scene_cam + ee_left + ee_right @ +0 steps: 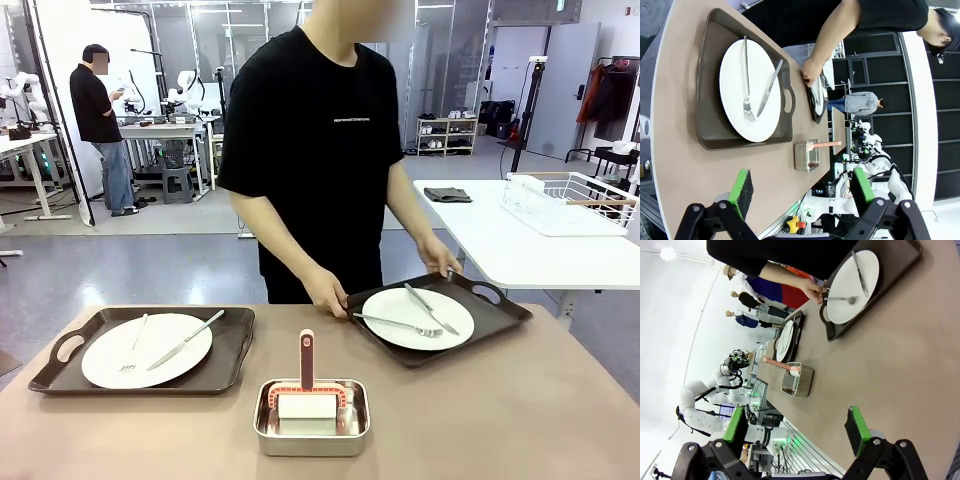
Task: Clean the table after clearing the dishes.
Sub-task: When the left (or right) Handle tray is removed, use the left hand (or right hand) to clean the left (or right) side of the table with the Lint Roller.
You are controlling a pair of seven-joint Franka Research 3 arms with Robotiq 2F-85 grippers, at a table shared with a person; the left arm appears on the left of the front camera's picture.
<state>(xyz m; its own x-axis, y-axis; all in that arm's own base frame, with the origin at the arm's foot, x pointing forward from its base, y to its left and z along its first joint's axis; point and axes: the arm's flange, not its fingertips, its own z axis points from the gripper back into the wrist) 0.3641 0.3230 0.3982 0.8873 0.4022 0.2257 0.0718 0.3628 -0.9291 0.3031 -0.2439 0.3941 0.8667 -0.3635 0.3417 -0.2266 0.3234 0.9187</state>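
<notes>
- The person holds the right tray (500,312) with a hand (325,292) at each end; it sits tilted at the far edge of the table (560,430)
- Its plate (418,318) carries a loose fork and knife; a steeper tilt could, I reckon, send them sliding off
- The left tray (60,378) lies flat on the robot's left side of the table, its own plate (147,350) and cutlery not yet cleared
- A steel pan (311,432) stands at the near middle, with a pink-handled scrubber (307,365) upright in it
- The left gripper (802,189) hangs above the table with green pads spread wide and nothing between them; the right gripper (796,426) is the same
- Wiping before both trays are gone risks knocking a tray or meeting the person's arms
- The pan looks light, so tugging the slim handle might drag or tip it
</notes>
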